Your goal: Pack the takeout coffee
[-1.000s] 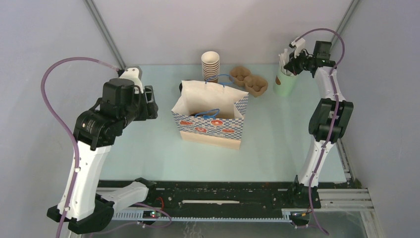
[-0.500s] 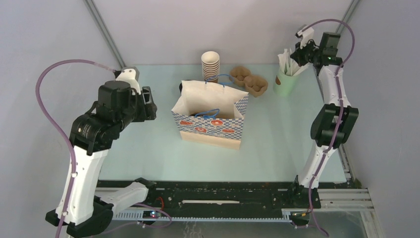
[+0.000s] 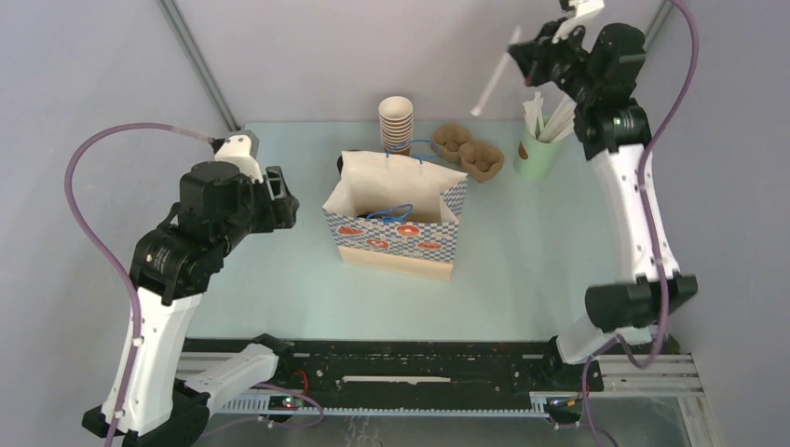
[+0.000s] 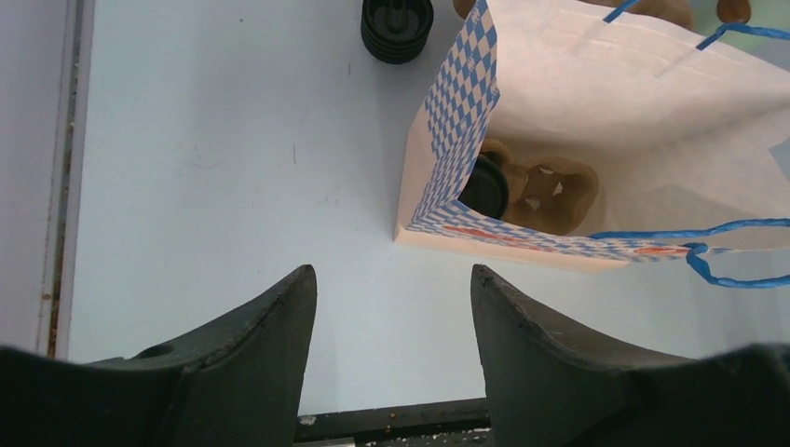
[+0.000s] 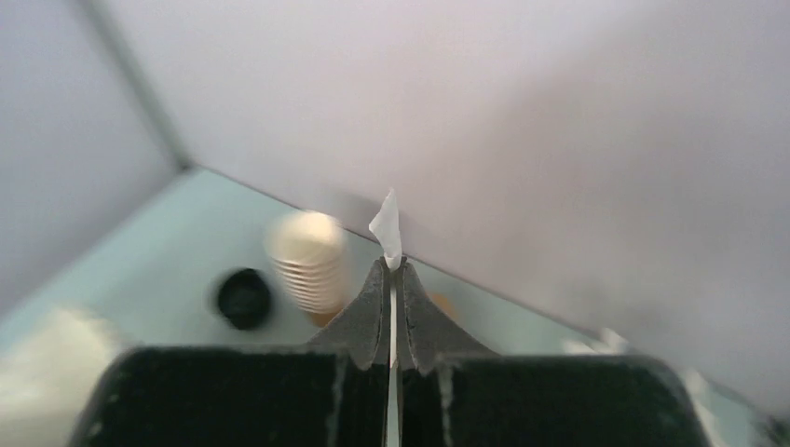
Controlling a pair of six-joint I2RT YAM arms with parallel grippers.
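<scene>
A stack of paper cups (image 3: 395, 121) stands at the back of the table; it shows blurred in the right wrist view (image 5: 312, 261). The blue-checked paper bag (image 3: 396, 219) stands open at the centre. The left wrist view shows a brown pulp tray (image 4: 551, 191) inside it with a black-lidded cup (image 4: 484, 186) in one slot. My right gripper (image 3: 522, 51) is raised high at the back right, shut on a white straw (image 3: 491, 84), which sticks out past the fingertips (image 5: 387, 228). My left gripper (image 4: 391, 279) is open and empty, above the table left of the bag.
A pale green cup with white straws (image 3: 536, 154) stands at the back right, below the right gripper. A second pulp cup tray (image 3: 469, 152) lies behind the bag. A stack of black lids (image 4: 397, 26) sits behind the bag's left corner.
My right arm has risen, lifting a white straw out of the green cup. My left arm has shifted only slightly.
</scene>
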